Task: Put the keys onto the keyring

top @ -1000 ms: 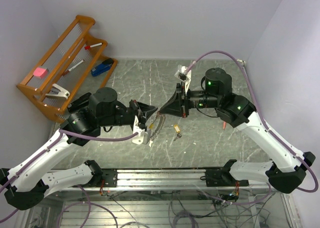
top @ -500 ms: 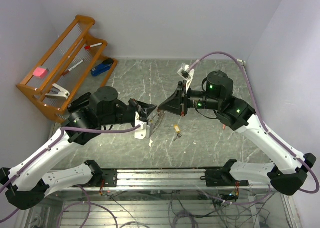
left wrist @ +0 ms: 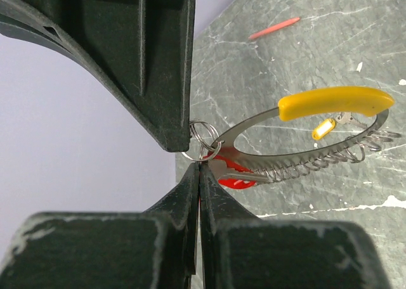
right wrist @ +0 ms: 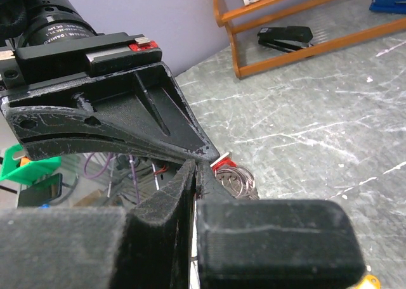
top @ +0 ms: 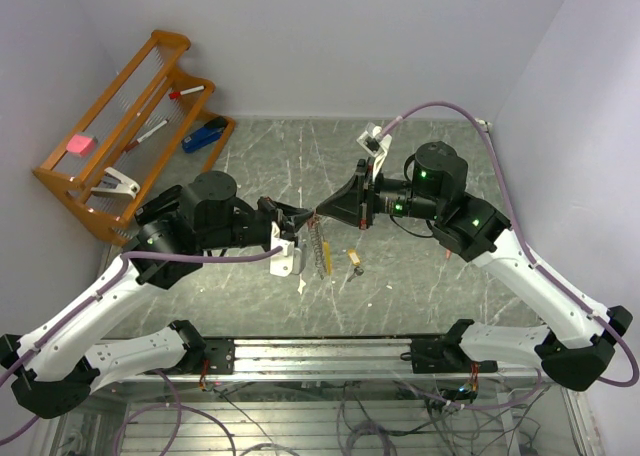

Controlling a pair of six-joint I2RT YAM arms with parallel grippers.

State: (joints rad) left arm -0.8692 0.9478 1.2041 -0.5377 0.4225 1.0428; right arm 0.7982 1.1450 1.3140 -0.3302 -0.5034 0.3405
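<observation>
- The left gripper (left wrist: 200, 171), fingers pressed together, appears clamped on one end of the keyring (left wrist: 298, 163). The ring hangs in the air above the middle of the worktop (top: 260, 166), with its yellow tag (left wrist: 335, 102) on the far side.
- The red key (left wrist: 236, 179) sits at that pinched end, beside the small split rings (left wrist: 202, 137). We cannot tell whether it is threaded.
- The right gripper (right wrist: 196, 170), also closed, meets the left one tip to tip at the same end. What it pinches is hidden.
- The silver-grey key (top: 353, 261) lies on the worktop just right of the hanging ring, apart from both grippers.
- We judge the red key is being worked onto the ring. Next, the right gripper would need to let go, descend and pick up the silver-grey key.
</observation>
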